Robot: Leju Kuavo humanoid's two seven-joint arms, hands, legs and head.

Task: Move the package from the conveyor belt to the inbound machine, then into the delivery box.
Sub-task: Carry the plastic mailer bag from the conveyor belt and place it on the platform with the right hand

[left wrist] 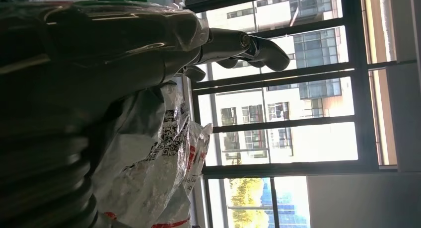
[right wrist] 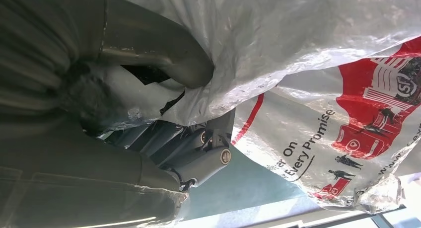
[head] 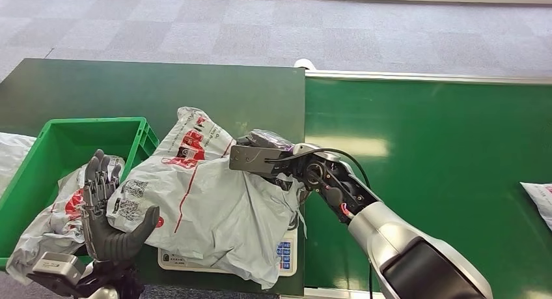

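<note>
- Head view: my right hand (head: 270, 157) holds the package (head: 208, 201), a grey plastic mailer w/ red print and QR labels. The fingers are pinched on its upper right edge, near a dark wrapped bit.
- The package lies spread over the inbound machine (head: 286, 253), a flat white scale w/ blue buttons at its front right corner. This machine stands on the dark green desk (head: 130, 90).
- The package's left edge reaches to the green delivery box (head: 39, 162), just beside my left hand (head: 107, 214).
- My left hand is upright, palm toward the package, fingers straight and close together, thumb spread out to the side. It holds nothing; the thumb is at the package's edge, but contact I cannot tell.
- A second grey bag (head: 55, 214) w/ red print lies inside the delivery box, behind my left hand.
- The conveyor belt (head: 423, 182), brighter green, runs on the right. Another white parcel (head: 540, 201) lies at its far right edge.
- Left wrist view: my left hand's fingers (left wrist: 248, 44) are extended and free, in front of big windows (left wrist: 298, 114). The package's QR label side is near the palm.
- Right wrist view: my right hand's thumb (right wrist: 164, 54) presses on the package film, w/ the darker fingers (right wrist: 198, 153) on the film's other side. So the film is clamped between them. Red print and the words "On Every Promise" are visible.
</note>
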